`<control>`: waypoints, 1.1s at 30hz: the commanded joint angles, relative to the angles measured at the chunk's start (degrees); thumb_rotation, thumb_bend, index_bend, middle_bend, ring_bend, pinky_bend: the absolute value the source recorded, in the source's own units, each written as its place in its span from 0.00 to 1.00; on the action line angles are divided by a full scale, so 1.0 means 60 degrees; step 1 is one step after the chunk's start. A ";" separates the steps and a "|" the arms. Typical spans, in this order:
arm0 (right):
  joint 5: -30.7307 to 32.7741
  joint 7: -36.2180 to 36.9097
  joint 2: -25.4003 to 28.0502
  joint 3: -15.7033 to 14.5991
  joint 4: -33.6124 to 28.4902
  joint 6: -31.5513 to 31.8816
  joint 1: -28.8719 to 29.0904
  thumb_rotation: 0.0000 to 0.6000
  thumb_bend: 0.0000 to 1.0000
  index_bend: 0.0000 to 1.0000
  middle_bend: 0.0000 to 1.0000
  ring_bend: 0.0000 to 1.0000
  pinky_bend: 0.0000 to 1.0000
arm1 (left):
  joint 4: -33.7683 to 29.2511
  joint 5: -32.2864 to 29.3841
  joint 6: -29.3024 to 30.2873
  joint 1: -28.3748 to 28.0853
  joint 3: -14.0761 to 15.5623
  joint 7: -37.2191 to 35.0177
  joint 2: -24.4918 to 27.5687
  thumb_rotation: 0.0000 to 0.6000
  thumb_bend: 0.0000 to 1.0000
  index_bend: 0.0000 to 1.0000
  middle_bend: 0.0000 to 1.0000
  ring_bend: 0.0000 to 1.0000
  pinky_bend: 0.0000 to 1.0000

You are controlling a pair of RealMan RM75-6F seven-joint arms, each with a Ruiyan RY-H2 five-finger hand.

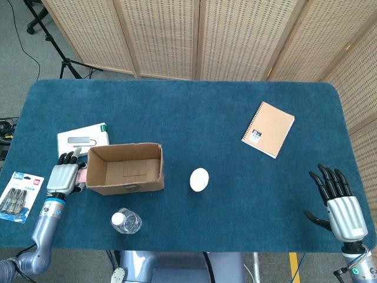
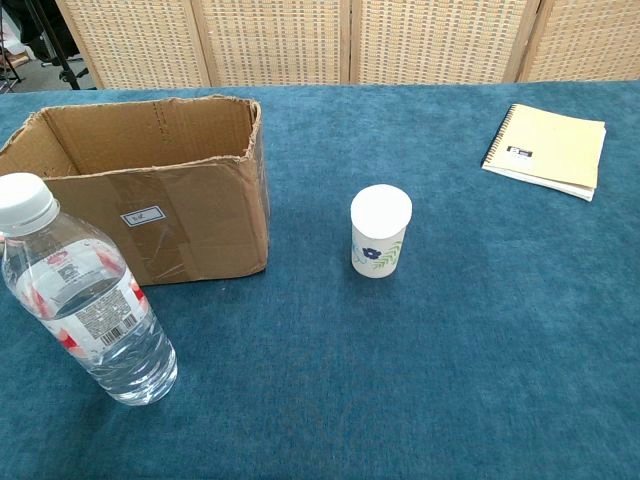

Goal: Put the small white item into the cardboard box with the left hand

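Cup (image 1: pixel 199 179) (the small white item, floral print, white lid) stood upright on the counter (image 1: pixel 194 118), just right of the cardboard box (image 1: pixel 125 168); nothing held it. Left hand (image 1: pixel 63 175) sat at the far left side of the box, fingers loosely extended and holding nothing, beside a small pink thing. Key relation: box lay between left hand and cup, so cup was to the hand's right, on the other side of the open carton. Right hand (image 1: pixel 339 201) was spread and empty near the front right corner, well apart from the cup. Water bottle (image 2: pixel 85 300) stood in front of the box. My read: left arm needs to go over or around the box to reach the cup; clipping the box wall or bottle is the risk. Cup's axis was vertical, so a side grasp fits.
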 commanded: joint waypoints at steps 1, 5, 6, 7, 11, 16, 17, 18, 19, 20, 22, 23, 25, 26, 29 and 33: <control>0.0004 0.0010 0.0002 0.0000 0.0010 -0.0021 0.0010 1.00 0.13 0.08 0.00 0.00 0.00 | -0.0580 0.0365 0.0588 0.0226 -0.0109 -0.0271 0.0486 1.00 0.43 0.61 0.00 0.00 0.00; 0.0013 -0.0018 -0.0006 -0.0002 0.0004 -0.0051 0.0023 1.00 0.13 0.08 0.00 0.00 0.00 | -0.2164 0.1414 0.1468 0.0735 -0.0072 -0.1187 0.1854 1.00 0.43 0.61 0.00 0.00 0.00; 0.0014 -0.0026 -0.0008 -0.0003 0.0002 -0.0054 0.0024 1.00 0.13 0.08 0.00 0.00 0.00 | -0.2396 0.1603 0.1560 0.0815 -0.0042 -0.1366 0.2095 1.00 0.43 0.61 0.00 0.00 0.00; 0.0015 -0.0035 -0.0011 -0.0004 0.0000 -0.0061 0.0026 1.00 0.13 0.08 0.00 0.00 0.00 | -0.2613 0.1820 0.1696 0.0900 -0.0021 -0.1546 0.2329 1.00 0.43 0.61 0.00 0.00 0.00; -0.0007 -0.0085 -0.0021 -0.0017 -0.0016 -0.0074 0.0035 1.00 0.13 0.08 0.00 0.00 0.00 | -0.3356 0.2828 0.2461 0.1309 0.0053 -0.2383 0.3131 1.00 0.42 0.61 0.00 0.00 0.00; -0.0034 -0.0139 -0.0029 -0.0040 -0.0038 -0.0090 0.0039 1.00 0.13 0.08 0.00 0.00 0.00 | -0.3571 0.3663 0.3310 0.1479 -0.0178 -0.3035 0.3147 1.00 0.42 0.61 0.00 0.00 0.00; -0.0038 -0.0139 -0.0028 -0.0041 -0.0039 -0.0087 0.0039 1.00 0.13 0.08 0.00 0.00 0.00 | -0.3598 0.3734 0.3350 0.1458 -0.0221 -0.3080 0.3103 1.00 0.42 0.61 0.00 0.00 0.00; -0.0040 -0.0133 -0.0027 -0.0039 -0.0037 -0.0083 0.0040 1.00 0.13 0.08 0.00 0.00 0.00 | -0.3641 0.3770 0.3346 0.1424 -0.0259 -0.3070 0.3072 1.00 0.42 0.61 0.00 0.00 0.00; -0.0038 -0.0125 -0.0028 -0.0038 -0.0034 -0.0080 0.0040 1.00 0.13 0.08 0.00 0.00 0.00 | -0.3694 0.3775 0.3323 0.1379 -0.0305 -0.3012 0.3041 1.00 0.42 0.61 0.00 0.00 0.00; -0.0032 -0.0116 -0.0029 -0.0035 -0.0030 -0.0082 0.0041 1.00 0.13 0.08 0.00 0.00 0.00 | -0.3744 0.3752 0.3293 0.1322 -0.0367 -0.2922 0.2994 1.00 0.42 0.61 0.00 0.00 0.00; -0.0018 -0.0097 -0.0026 -0.0032 -0.0028 -0.0095 0.0047 1.00 0.13 0.08 0.00 0.00 0.00 | -0.3803 0.3637 0.3271 0.1184 -0.0556 -0.2665 0.2806 1.00 0.41 0.61 0.00 0.00 0.00; -0.0015 -0.0082 -0.0025 -0.0030 -0.0021 -0.0101 0.0051 1.00 0.13 0.08 0.00 0.00 0.00 | -0.3798 0.3546 0.3274 0.1073 -0.0702 -0.2460 0.2613 1.00 0.41 0.61 0.00 0.00 0.00; -0.0025 -0.0055 -0.0023 -0.0030 -0.0011 -0.0093 0.0055 1.00 0.13 0.08 0.00 0.00 0.00 | -0.3697 0.3401 0.3210 0.0749 -0.1005 -0.2110 0.2047 1.00 0.41 0.61 0.00 0.00 0.00; -0.0029 -0.0044 -0.0021 -0.0030 -0.0007 -0.0083 0.0054 1.00 0.13 0.08 0.00 0.00 0.00 | -0.3590 0.3367 0.3241 0.0644 -0.1112 -0.2000 0.1793 1.00 0.41 0.61 0.00 0.00 0.00; -0.0019 0.0033 -0.0004 -0.0030 -0.0006 -0.0075 0.0051 1.00 0.13 0.08 0.00 0.00 0.00 | -0.3150 0.3383 0.3310 0.0344 -0.1319 -0.1711 0.1049 1.00 0.40 0.61 0.00 0.00 0.00; -0.0005 0.0106 0.0016 -0.0022 0.0005 -0.0075 0.0057 1.00 0.13 0.08 0.00 0.00 0.00 | -0.2886 0.3192 0.2983 -0.0005 -0.1408 -0.1497 0.0431 1.00 0.39 0.61 0.00 0.00 0.00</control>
